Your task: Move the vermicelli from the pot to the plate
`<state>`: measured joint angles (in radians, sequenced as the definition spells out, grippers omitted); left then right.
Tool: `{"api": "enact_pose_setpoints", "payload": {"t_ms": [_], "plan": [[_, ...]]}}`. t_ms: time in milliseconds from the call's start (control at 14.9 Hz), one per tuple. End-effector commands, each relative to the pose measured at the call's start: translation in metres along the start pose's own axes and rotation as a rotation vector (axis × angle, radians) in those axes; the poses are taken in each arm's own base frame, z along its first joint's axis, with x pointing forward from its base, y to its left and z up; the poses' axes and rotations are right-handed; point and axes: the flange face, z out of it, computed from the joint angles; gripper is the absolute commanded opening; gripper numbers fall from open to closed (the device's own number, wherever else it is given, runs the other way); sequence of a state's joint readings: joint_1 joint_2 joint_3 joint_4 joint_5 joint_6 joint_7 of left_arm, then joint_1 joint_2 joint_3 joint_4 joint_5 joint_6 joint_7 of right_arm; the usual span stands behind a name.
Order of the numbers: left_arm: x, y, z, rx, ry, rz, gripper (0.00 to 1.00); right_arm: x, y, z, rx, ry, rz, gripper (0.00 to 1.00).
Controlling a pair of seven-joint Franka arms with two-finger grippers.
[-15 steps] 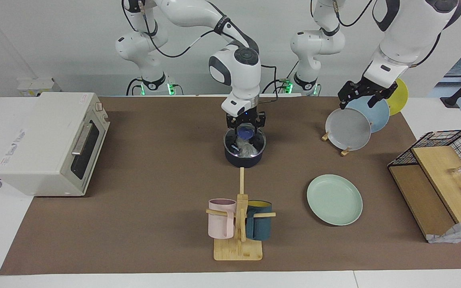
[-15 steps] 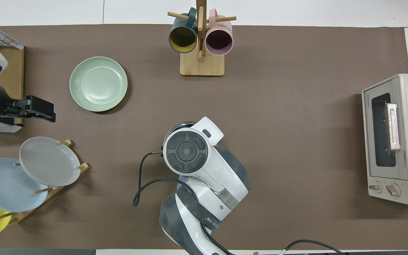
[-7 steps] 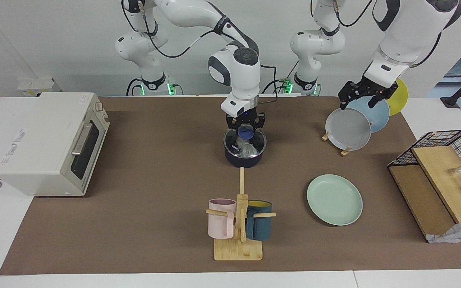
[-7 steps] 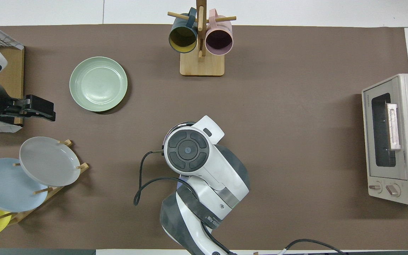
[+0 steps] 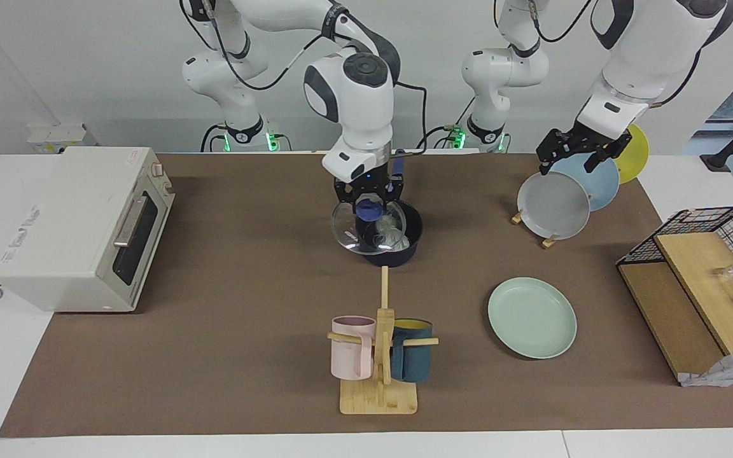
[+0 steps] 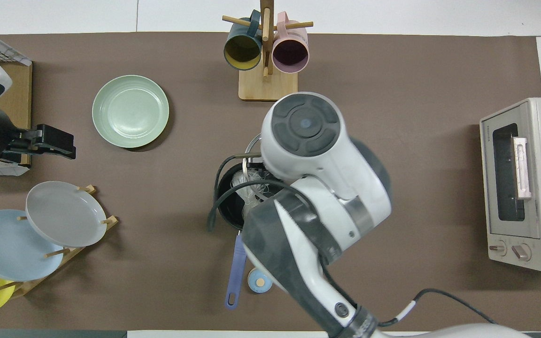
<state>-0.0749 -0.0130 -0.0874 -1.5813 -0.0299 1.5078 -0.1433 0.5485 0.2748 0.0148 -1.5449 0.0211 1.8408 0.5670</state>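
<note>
Clamping the blue knob of the glass lid (image 5: 361,230), the right gripper (image 5: 368,202) holds it tilted over the pot (image 5: 401,236) near mid-worktop, its rim overhanging toward the toaster oven (image 5: 80,226). Vermicelli (image 6: 253,184) lies in the pot, partly hidden by the right arm. The mint plate (image 5: 532,317) sits well apart. The left gripper (image 5: 573,150) waits above the grey plate (image 5: 553,205); it is open.
</note>
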Motion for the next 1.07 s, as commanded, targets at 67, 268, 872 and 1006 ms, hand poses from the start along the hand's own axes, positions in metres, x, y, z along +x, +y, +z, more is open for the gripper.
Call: {"api": "enact_pose_setpoints", "payload": {"t_ms": [67,268,872,1006], "plan": [[-0.005,0.036,0.003,-0.052,0.011,-0.016,1.00,0.037,0.082,-0.012,-0.001,-0.031,-0.087,0.47],[-0.016,0.121,0.036,-0.071,0.029,-0.074,1.00,0.064,0.154,-0.004,-0.001,-0.036,-0.150,0.47],[-0.060,0.267,0.214,-0.085,0.041,-0.051,1.00,0.034,0.241,0.083,-0.004,0.004,-0.213,0.43],[-0.054,0.269,0.231,-0.086,0.040,-0.052,1.00,0.039,0.246,0.099,-0.004,0.006,-0.217,0.44]]}}
